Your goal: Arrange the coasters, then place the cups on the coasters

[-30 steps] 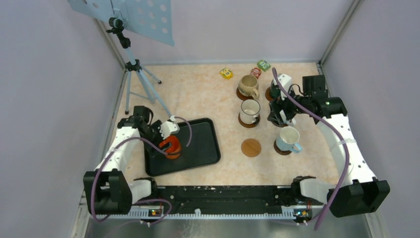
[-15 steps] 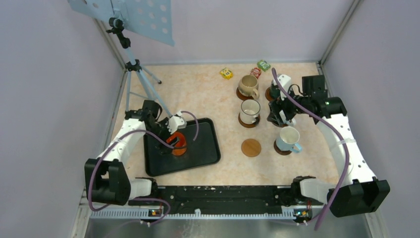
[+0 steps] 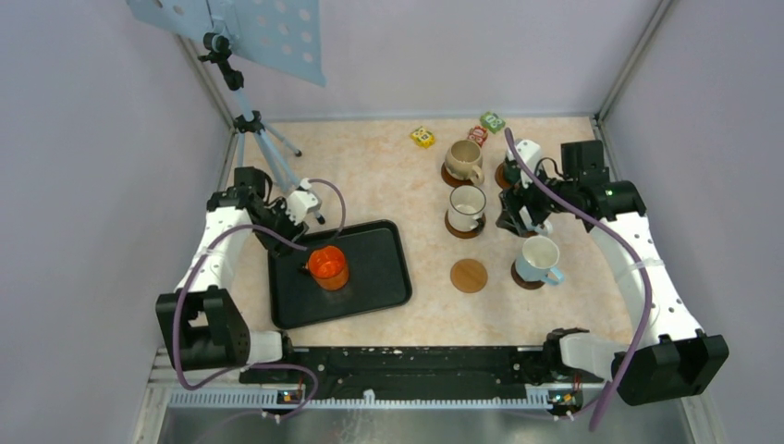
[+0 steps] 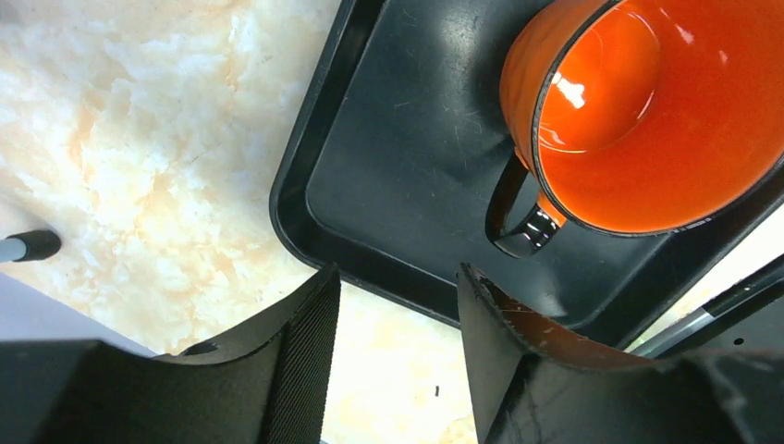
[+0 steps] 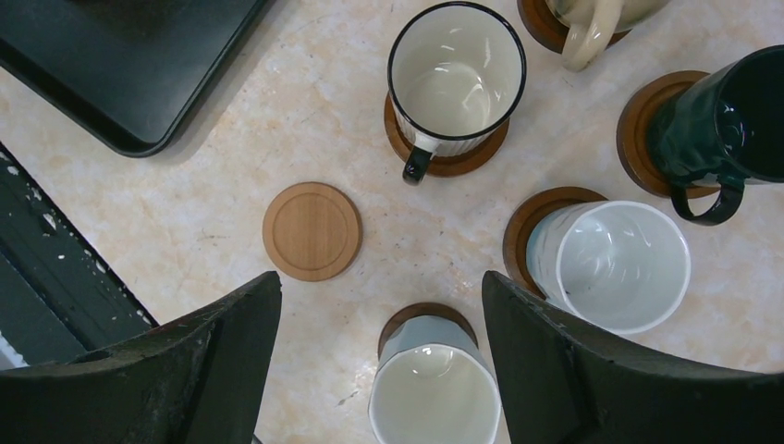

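**Left fingers off the orange mug**

Your left gripper (image 3: 283,238) has backed away from the glossy orange ceramic mug (image 3: 327,266), which was between its fingers a second ago. They now stand apart and empty, with the mug upright ahead of them on the black rectangular tray (image 3: 379,277), so that cup has yet to travel. The left wrist view shows its handle facing the fingertips. The right wrist view shows the bare round wooden coaster (image 5: 312,231) just ahead of the right gripper (image 5: 379,287), whose fingers are spread wide and empty.

Left arm (image 3: 214,264) stretched forward, wrist bent inward; left gripper (image 4: 398,277) jaws apart, empty. Right arm (image 3: 640,264) stretched forward, wrist turned inward; right gripper (image 5: 381,287) facing down, jaws wide, empty.
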